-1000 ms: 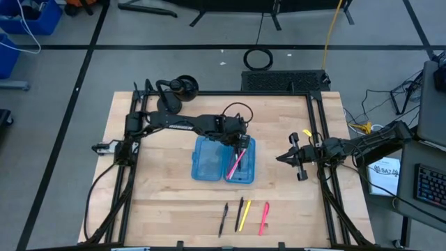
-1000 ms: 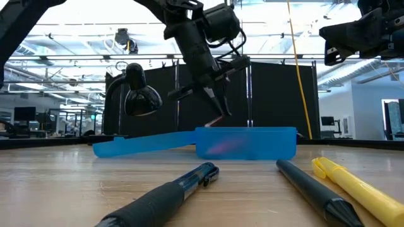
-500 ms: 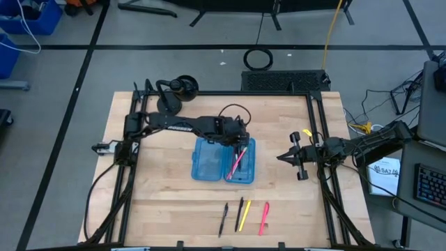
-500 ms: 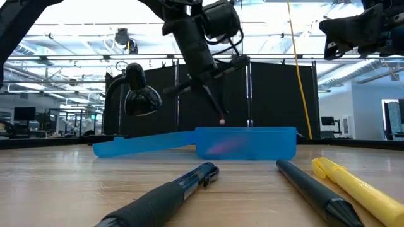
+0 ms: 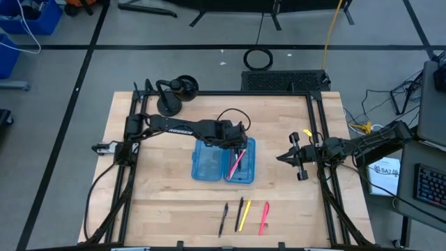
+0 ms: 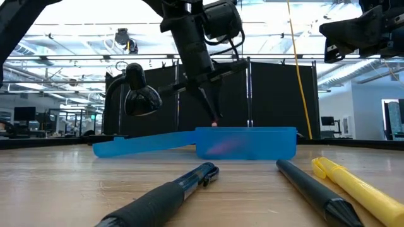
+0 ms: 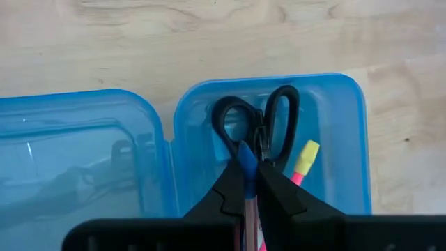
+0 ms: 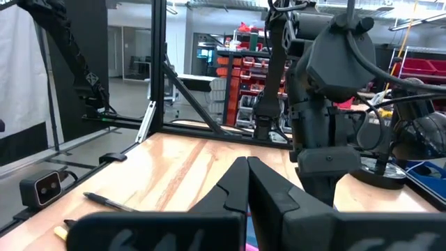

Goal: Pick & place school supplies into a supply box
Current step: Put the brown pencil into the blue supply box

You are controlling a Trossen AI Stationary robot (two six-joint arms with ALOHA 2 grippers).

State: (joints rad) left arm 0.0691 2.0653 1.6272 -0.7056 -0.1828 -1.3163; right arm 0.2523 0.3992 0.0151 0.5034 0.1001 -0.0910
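Over the right-hand half of the supply box (image 5: 224, 160), the left gripper (image 5: 240, 143) hangs with its fingers pressed onto a thin blue-capped pen (image 7: 248, 162), tip pointing down so it can drop in lengthwise beside what is already stowed. The box lies open near the middle of the table (image 5: 167, 188), both translucent blue halves flat, which leaves the trays clear for loading from above. Inside that half the wrist view shows the black-handled scissors (image 7: 256, 127) lying flat and a pink pen with a yellow cap (image 7: 304, 156) next to them. From the low view the pen's lower end (image 6: 214, 122) hangs just at the rim of the box wall (image 6: 252, 142), though whether it touches anything inside is hard to tell from this angle.

Four more supplies wait in a row near the front edge, well apart from the box: a black pen (image 5: 224, 218), a second dark pen (image 5: 239, 213), a yellow one (image 5: 244, 215) and a pink one (image 5: 264, 217), laid out for easy reach.

Off at the table's right side, the right gripper (image 5: 283, 157) waits with its fingers pressed together, holding nothing. A black desk lamp (image 5: 171, 94) stands at the far left corner.
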